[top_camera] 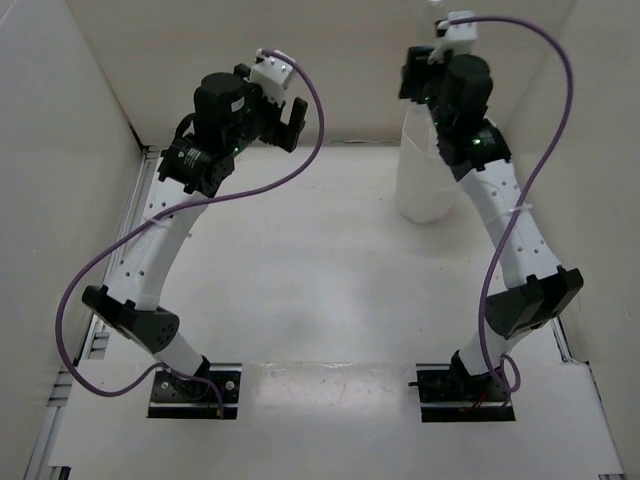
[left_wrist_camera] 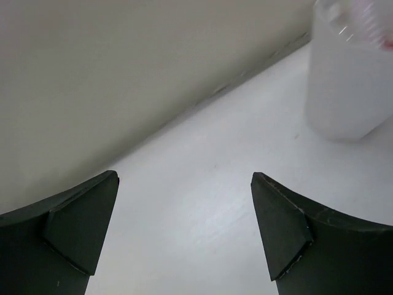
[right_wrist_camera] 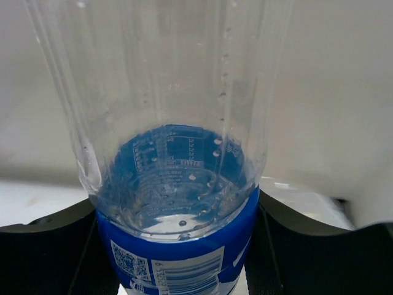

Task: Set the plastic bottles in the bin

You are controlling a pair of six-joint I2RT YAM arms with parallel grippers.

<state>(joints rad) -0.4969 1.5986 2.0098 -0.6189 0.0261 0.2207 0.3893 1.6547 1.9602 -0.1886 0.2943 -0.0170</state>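
On the bench (top_camera: 300, 270) at far right stands the translucent bin (top_camera: 420, 190), beneath the right arm. Right claw (right_wrist_camera: 178, 264) grips the blue-labelled bottle (right_wrist_camera: 178, 153) at its label band: probably light, thin-walled, slick, easily crushed. Left claw (left_wrist_camera: 184, 227) gapes wide, empty.

The top view looks steeply down from the near edge over the whole table (top_camera: 320, 290). The left wrist view faces low across it toward the wall (left_wrist_camera: 123, 74) and bin (left_wrist_camera: 347, 86) (both also seen from above). The right wrist view presses close to a bottle (right_wrist_camera: 175, 160).
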